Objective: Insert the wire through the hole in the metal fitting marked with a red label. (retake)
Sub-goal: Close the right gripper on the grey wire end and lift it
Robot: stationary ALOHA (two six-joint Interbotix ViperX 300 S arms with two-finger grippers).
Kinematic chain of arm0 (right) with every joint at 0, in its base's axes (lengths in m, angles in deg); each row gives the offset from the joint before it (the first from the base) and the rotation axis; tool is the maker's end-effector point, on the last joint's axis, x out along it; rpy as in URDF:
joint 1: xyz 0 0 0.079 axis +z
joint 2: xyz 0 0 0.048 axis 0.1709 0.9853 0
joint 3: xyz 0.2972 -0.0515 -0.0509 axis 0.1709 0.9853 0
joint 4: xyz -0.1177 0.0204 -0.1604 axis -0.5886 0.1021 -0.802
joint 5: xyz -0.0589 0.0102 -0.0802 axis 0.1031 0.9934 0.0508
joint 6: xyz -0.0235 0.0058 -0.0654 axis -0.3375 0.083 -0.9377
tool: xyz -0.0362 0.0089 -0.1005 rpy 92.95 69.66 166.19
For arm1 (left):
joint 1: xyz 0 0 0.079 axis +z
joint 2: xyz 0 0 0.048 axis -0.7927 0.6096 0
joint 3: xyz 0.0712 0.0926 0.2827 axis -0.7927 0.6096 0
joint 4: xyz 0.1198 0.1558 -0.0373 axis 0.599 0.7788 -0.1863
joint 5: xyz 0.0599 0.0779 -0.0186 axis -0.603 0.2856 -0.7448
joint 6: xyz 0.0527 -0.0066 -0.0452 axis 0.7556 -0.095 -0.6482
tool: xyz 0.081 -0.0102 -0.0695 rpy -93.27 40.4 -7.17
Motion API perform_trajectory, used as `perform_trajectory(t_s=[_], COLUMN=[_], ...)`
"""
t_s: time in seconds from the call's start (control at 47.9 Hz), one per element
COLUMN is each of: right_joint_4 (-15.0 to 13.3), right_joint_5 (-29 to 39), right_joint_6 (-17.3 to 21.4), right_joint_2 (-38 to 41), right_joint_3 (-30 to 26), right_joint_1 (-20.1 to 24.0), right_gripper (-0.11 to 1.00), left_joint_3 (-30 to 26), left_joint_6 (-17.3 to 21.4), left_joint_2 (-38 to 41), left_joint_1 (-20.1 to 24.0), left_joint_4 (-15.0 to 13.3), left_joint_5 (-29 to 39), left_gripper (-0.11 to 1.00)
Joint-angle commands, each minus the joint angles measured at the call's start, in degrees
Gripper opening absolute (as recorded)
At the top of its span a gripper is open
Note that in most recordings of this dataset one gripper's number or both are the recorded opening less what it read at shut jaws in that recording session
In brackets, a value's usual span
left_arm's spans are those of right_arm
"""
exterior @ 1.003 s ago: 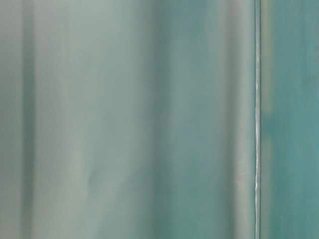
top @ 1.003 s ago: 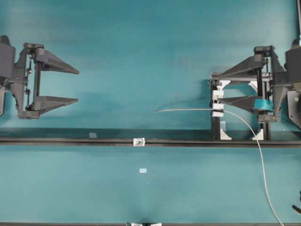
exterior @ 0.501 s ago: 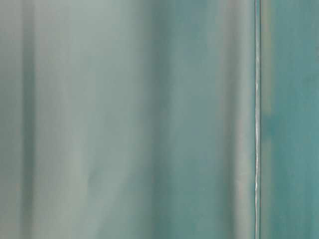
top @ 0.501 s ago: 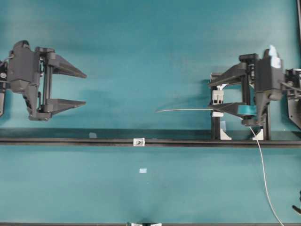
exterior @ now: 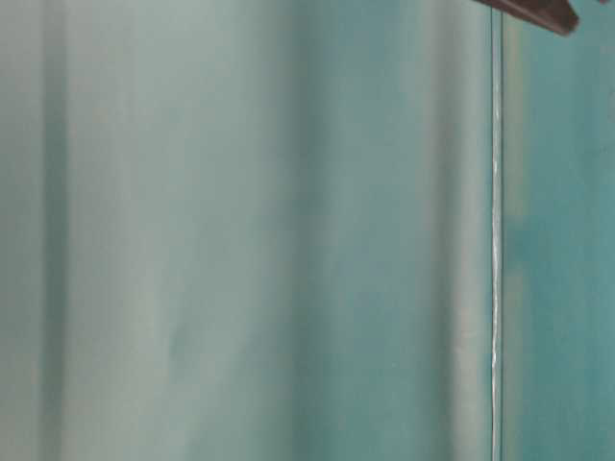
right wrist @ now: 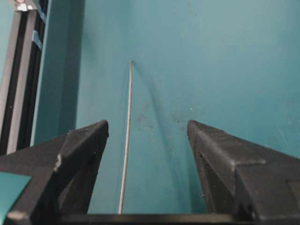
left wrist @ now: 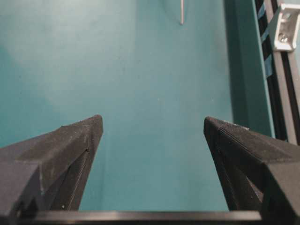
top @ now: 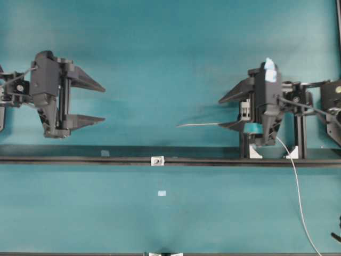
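Now my right claw (top: 228, 112) stands wide astride the wire (right wrist: 126, 140) near the table's right edge, ready to pinch it; my left claw (top: 97, 102) gapes empty. The metal fitting (top: 157, 160) probably sits mid-rail (top: 80, 159).

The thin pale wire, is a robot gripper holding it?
No. The thin pale grey-white wire passes untouched between the right gripper's open black fingers, and the left gripper is open and empty.
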Motion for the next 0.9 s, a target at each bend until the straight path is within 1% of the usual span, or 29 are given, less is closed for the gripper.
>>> perform_trajectory(t_s=[0.0,0.188,0.522,0.877], right_joint_4=[-0.1,-0.2,-0.1,0.1], right_joint_5=[-0.4,-0.4,-0.5,-0.6], right_joint_6=[0.1,0.1,0.1,0.2], right_joint_2=[1.2,5.2,11.5,15.4], right_joint_3=[-2.1,-4.2,-8.5,-10.4], right_joint_1=[0.2,0.2,0.2,-0.4], right_gripper=[0.76,0.76,0.76,0.76], left_joint_3=[-1.7,-2.6,-3.8,-4.4], left_joint_6=[-0.1,-0.1,-0.1,-0.1], left_joint_2=[0.9,3.3,7.5,9.0], left_joint_1=[0.0,0.0,0.0,0.0], left_joint_4=[-0.1,-0.1,-0.2,-0.1], left_joint_5=[-0.4,-0.7,-3.5,-4.0], left_gripper=[0.81,0.81,0.81,0.81])
